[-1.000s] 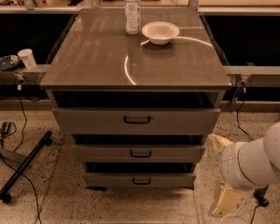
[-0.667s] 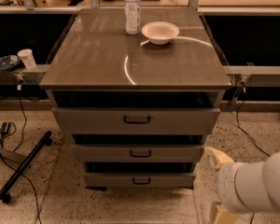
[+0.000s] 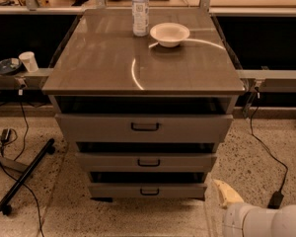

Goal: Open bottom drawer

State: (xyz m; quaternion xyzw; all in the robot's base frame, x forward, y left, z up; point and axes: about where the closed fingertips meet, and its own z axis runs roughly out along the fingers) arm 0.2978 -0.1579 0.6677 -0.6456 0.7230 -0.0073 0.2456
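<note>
Bottom drawer [image 3: 113, 190] sits lowest in the cabinet [image 3: 138, 68] and looks shut, its little black handle [image 3: 149, 191] untouched. The tool [image 3: 227, 194] hangs low off the drawer's right corner, near but apart, nothing visibly in its hold. Reach, grasp and pull all remain. The tool is largely cut off; it is fully open.

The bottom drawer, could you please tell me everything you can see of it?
The bottom drawer is the lowest of three grey-brown flat fronts, smooth-looking, with a small black loop handle at its centre. It sits level, near the speckled floor, a dark gap above it. Nothing touches it; the gripper is low to its right, apart.
</note>
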